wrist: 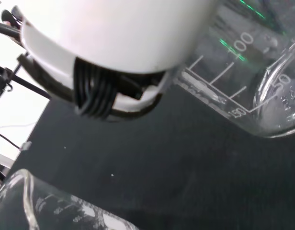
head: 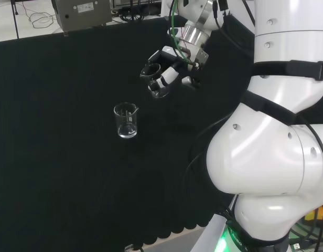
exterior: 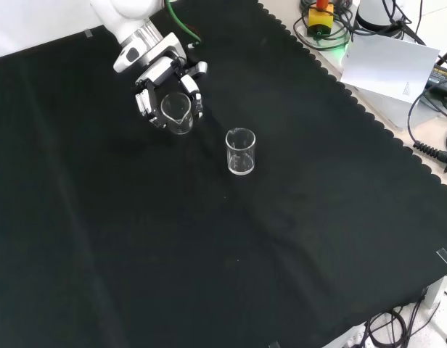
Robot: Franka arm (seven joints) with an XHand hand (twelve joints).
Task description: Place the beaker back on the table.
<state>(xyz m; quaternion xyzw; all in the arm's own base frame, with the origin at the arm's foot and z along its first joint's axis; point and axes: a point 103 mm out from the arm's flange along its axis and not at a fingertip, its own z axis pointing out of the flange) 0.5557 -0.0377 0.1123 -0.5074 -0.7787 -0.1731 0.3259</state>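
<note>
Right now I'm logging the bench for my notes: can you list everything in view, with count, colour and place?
Held beaker: one, clear glass, tilted in the hand, above the cloth at the front view's upper left.
Standing beaker: one, clear glass, upright on the cloth, just right of the held one in the front view.
Cloth: one, black, covering the bench.
Grey box: one, beyond the cloth's far edge in the head view.
White sheet: one, off the cloth at the front view's upper right.
Hand: one, black and white, fingers curled round the held beaker.
Arm: one, white, at the head view's right.
</note>
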